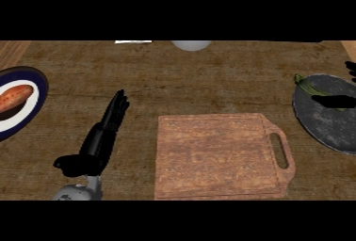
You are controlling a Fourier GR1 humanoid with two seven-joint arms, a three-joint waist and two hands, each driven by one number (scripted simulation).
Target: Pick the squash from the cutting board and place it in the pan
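Cutting board [221, 155]: wooden, near centre, handle slot to the right, nothing on it. Pan [327, 127]: dark, round, far right edge. Squash [311, 87]: green, lying in the pan's far-left part. Right hand [341, 100]: over the pan, mostly out of view; cannot tell the fingers' state. Left hand [104, 134]: left of the board, fingers straight. Plate [31, 106]: far left, holding what seems a sausage [14, 97].

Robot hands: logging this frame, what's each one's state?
Left robot hand: open, holding nothing.
Right robot hand: over the pan, state cannot be told.
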